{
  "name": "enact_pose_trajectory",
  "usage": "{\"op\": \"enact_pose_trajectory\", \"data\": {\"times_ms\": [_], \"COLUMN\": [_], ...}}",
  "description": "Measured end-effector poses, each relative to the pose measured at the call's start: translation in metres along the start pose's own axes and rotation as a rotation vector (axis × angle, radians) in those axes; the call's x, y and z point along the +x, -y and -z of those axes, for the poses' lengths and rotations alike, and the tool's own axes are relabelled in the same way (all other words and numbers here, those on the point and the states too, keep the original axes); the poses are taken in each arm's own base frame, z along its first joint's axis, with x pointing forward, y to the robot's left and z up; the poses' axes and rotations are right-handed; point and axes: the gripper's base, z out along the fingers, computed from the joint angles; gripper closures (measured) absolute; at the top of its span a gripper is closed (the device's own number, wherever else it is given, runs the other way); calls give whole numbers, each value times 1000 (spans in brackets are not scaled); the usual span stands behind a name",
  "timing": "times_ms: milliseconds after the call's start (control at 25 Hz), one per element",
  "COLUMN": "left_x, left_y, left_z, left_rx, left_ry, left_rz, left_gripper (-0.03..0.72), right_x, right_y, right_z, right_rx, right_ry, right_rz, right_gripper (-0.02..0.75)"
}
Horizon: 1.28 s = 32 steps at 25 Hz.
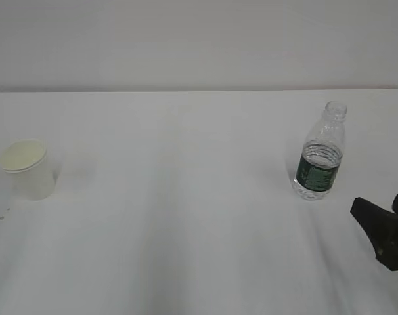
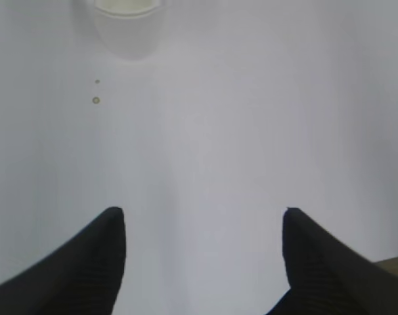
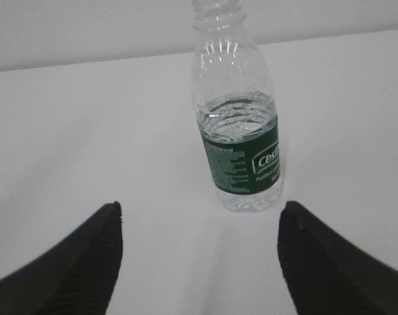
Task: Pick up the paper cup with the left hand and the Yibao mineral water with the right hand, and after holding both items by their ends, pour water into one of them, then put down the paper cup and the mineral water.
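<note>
**Both hands open, cup and bottle standing free**

The left hand (image 2: 202,223) is seen only in its wrist view, where two black fingers (image 2: 97,256) are spread wide with bare white table (image 2: 251,131) between them. Nothing is gripped. The cup (image 2: 128,29) stands upright well ahead of this hand and a little to the left of the gap between the fingers, clear of both fingertips. Its cream inside is seen at the rim. Two tiny specks (image 2: 96,100) are seen on the table between the hand and the cup, nearer the cup.

The right hand (image 3: 199,216) is likewise held open, its fingers (image 3: 324,256) wide apart and empty. The bottle (image 3: 242,131) stands upright just ahead of this hand, roughly in line with the gap and slightly toward the right finger, touching neither. No cap is seen on its neck; water fills it to about the top of the green label.

In the exterior view only a black part of the right hand (image 1: 386,230) is seen at the edge, with the bottle (image 1: 320,154) ahead and to the left of it. The cup (image 1: 29,169) stands well apart, at the far left.
</note>
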Motion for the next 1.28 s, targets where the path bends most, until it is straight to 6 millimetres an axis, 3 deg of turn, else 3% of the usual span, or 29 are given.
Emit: {"op": "enact_pose_trajectory", "data": {"times_ms": [160,560,800,960,1280], "left_x": [-2,-9,24,26,37], "left_y": [0,1,1,8,17], "left_z": [0,-3,-31,-39,-84], "left_rx": [-2,23,66,74,28], "left_ry": [27,139,113,154,67], "left_rz": [-22,24,80,6,-58], "left_gripper": [103,97,97,98,98], "right_x": [8,10,10,10,10], "right_y": [2,1,0,-1,-3], "right_z": [-3,-4,-4,-4,-4], "right_rx": [8,-9,-18,-32,-54], "right_ry": [-45,-60,-60,-60,-65], "right_rz": [-11,-6,-1,5,15], "right_gripper": [167,164,164,164,164]}}
